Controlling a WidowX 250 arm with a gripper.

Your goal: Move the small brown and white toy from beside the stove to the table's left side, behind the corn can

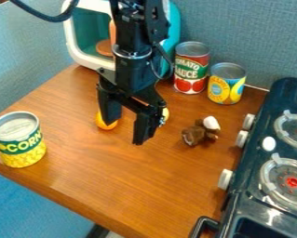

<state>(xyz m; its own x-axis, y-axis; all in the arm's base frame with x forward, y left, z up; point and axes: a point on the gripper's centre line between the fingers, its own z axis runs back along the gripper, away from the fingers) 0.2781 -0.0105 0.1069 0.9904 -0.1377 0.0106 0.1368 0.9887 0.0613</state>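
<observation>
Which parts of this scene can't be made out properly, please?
All in the camera view:
- Orange object: partly hidden by the hand.
- Yellowish object: mostly hidden by the hand; shape unclear.
- Teal-and-white toy appliance: partly covered by the arm.
- Black stove: cut off by the right and bottom edges.
- Brown item: too small to identify.

Brown wood-grain table (138,181); black stove (250,186); orange ball (105,122).
</observation>
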